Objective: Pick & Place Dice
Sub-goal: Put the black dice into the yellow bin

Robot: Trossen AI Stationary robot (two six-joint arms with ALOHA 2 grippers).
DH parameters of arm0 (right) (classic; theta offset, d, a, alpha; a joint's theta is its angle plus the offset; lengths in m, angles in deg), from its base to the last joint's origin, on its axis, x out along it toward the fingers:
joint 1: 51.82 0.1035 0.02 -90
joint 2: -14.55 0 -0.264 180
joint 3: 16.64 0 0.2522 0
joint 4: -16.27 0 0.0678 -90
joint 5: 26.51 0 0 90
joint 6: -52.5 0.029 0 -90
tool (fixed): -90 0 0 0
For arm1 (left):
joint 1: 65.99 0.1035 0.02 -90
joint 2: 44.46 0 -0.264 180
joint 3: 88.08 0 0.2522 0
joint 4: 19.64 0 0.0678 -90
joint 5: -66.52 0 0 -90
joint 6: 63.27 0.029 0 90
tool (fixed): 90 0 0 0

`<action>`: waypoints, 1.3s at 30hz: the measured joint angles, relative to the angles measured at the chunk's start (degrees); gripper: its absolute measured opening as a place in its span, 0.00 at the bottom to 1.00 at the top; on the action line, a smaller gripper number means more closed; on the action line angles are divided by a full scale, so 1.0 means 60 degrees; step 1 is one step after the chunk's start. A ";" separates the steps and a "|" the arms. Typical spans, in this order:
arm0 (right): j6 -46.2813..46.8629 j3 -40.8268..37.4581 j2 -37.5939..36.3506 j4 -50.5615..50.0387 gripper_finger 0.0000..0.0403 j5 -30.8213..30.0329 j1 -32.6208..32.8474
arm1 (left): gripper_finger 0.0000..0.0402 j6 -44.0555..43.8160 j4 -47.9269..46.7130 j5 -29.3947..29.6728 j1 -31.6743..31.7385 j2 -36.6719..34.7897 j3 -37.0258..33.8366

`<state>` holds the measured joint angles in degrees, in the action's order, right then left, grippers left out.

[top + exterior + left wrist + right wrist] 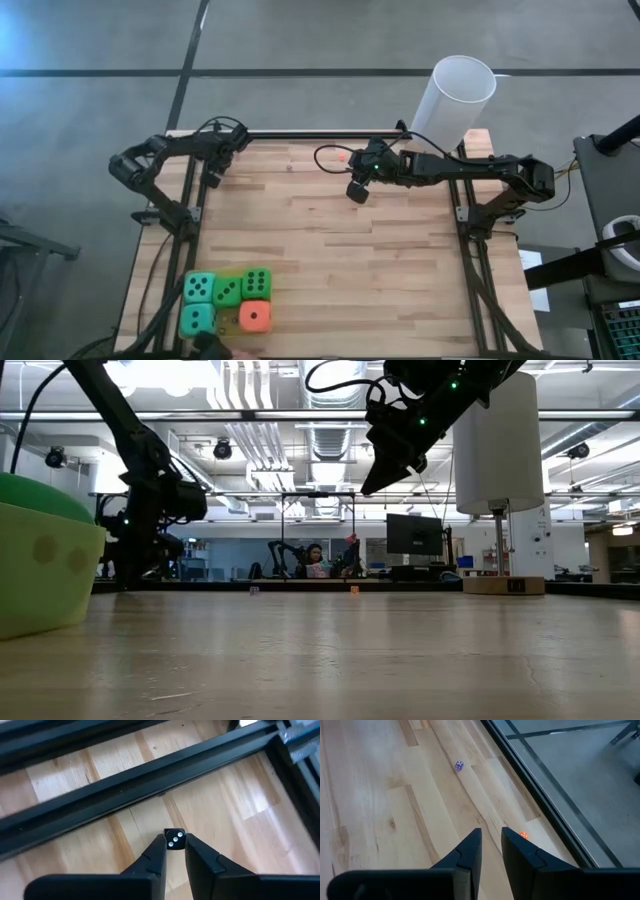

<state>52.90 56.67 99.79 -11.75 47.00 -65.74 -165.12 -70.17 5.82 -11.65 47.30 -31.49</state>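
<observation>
While left hand (175, 851) pinches a tiny black die (174, 839), white cylinder (455, 95) behind; right hand (491, 842) narrowly parted.

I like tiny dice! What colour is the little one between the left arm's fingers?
Black with white pips: the tiny die, seen best in the left wrist view.

A tiny black die (174, 839) with white pips sits pinched at the tips of my left jaws, a black rail (150, 785) just beyond them. Ahead of my right jaws, on the wooden table (400, 260), lie a tiny orange die (523, 835) close by and a tiny purple die (459, 766) farther off; a white cylinder (458, 100) stands behind them
</observation>
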 joint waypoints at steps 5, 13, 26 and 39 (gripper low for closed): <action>0.0000 0.0003 0.0000 0.0004 0.19 0.0000 0.0001 | 0.14 0.0878 -0.0161 -0.0085 0.0001 -0.0187 0.0000; 0.0000 0.0004 0.0000 0.0003 0.22 0.0000 0.0000 | 0.12 0.1437 -0.0346 -0.0100 -0.0002 -0.0413 0.0000; 0.0000 0.0000 0.0000 0.0004 0.18 0.0001 0.0004 | 0.12 0.1513 -0.0531 -0.0133 -0.0524 -0.1059 0.0000; 0.0000 0.0003 0.0000 0.0003 0.19 0.0000 0.0003 | 0.12 0.1580 -0.1124 -0.0135 -0.1255 -0.2165 0.0000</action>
<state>52.90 56.69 99.79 -11.73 47.00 -65.72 -155.64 -76.91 5.02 -19.18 34.31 -31.49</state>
